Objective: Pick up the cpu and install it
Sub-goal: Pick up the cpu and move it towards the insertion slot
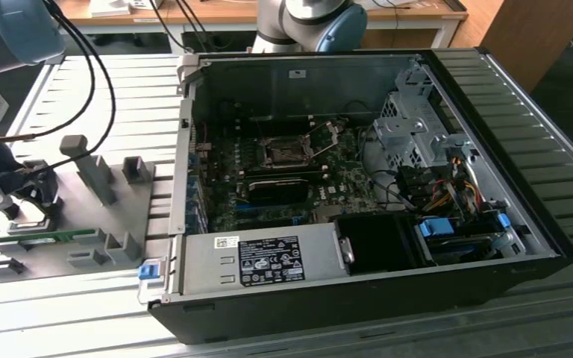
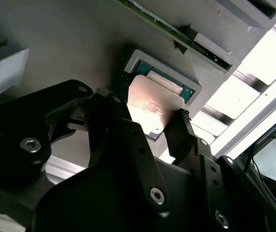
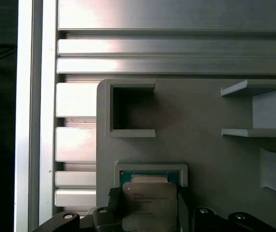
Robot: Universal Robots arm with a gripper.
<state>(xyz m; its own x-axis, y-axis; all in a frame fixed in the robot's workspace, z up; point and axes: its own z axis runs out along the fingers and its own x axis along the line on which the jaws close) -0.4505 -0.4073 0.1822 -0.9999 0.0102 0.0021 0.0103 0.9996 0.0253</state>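
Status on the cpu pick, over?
Pincer shut on cpu. At its grey nest, not yet in socket. Memory stick beside nest, clear of pincer.

My work surface is a silver table of ribbed aluminium slats (image 1: 555, 179). Two things lie directly on it. Toward the exterior view's left is a flat grey plastic fixture plate with raised holders (image 1: 162, 205). Just beside it is a black metal desktop computer case (image 1: 366, 309), lying on its side with its open side facing up.
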